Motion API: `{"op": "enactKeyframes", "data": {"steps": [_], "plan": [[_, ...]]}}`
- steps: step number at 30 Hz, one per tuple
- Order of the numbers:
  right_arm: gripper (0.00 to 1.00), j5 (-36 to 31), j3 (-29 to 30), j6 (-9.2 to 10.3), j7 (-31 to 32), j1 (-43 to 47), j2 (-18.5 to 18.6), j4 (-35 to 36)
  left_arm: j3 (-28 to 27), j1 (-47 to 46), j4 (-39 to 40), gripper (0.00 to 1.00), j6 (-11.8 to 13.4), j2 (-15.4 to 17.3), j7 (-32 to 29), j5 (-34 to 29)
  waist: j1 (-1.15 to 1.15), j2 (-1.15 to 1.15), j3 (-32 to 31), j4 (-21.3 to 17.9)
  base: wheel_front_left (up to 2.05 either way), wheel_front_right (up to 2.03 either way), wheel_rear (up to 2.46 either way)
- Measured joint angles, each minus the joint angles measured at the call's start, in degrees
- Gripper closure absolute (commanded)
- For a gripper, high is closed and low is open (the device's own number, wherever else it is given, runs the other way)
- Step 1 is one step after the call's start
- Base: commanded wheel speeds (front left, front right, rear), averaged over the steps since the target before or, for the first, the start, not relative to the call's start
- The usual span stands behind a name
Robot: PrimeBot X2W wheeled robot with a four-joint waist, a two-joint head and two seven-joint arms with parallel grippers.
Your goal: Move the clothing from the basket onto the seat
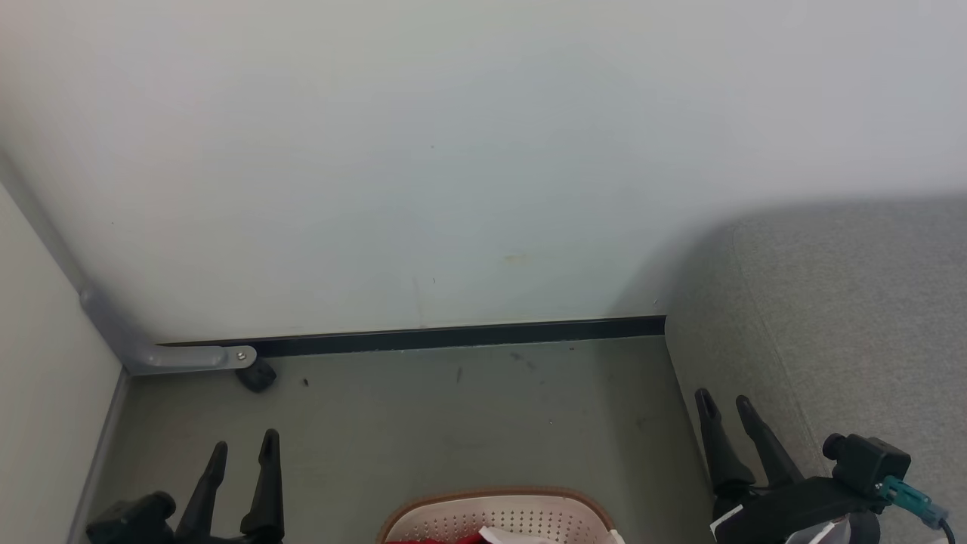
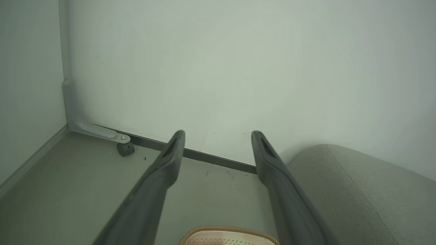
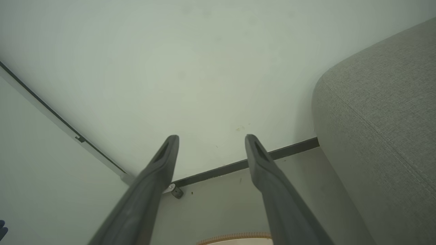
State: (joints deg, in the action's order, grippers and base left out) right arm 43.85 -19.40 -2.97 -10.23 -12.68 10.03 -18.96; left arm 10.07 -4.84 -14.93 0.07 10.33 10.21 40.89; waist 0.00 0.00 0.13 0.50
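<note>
Lying in the oval cream-white perforated plastic basket [image 1: 498,496] with the brown rim, at the head view's bottom edge, the bright red-and-white fabric clothing [image 1: 434,539] is not yet being touched. The large grey woven sofa seat [image 1: 831,302], as far as it is showing, is carrying no garment. The left fingers [image 1: 266,483] and right fingers [image 1: 718,438] are standing spread wide, holding nothing, either side of the basket. Judging by this, the task is only beginning: grasping, lifting and placing are all remaining.

The left gripper [image 1: 245,444] sits at the lower left of the head view and the right gripper [image 1: 724,399] at the lower right. Both point up the frame, the right leaning left, with jaws spread wide and empty.
</note>
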Motion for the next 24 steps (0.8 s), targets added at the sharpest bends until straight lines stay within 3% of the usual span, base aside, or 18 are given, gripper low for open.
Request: {"op": "enactKeyframes", "data": {"steps": [17, 24], "plan": [[0.00, -12.01, -3.35, 0.97, -3.49, -1.24, 0.85, -0.38, 2.13, -0.65, 0.04, 0.00, 0.68, 0.68, 3.65, -13.32, 0.00, 0.00, -0.15, 0.17, 0.00, 0.00, 0.00], [0.00, -14.39, -3.39, 1.02, -4.04, -2.02, 0.96, -0.56, 2.16, -0.66, 0.03, 0.00, 0.42, 0.83, 4.26, -15.85, 0.00, 0.00, -0.10, 0.16, 0.00, 0.00, 0.00]]}}
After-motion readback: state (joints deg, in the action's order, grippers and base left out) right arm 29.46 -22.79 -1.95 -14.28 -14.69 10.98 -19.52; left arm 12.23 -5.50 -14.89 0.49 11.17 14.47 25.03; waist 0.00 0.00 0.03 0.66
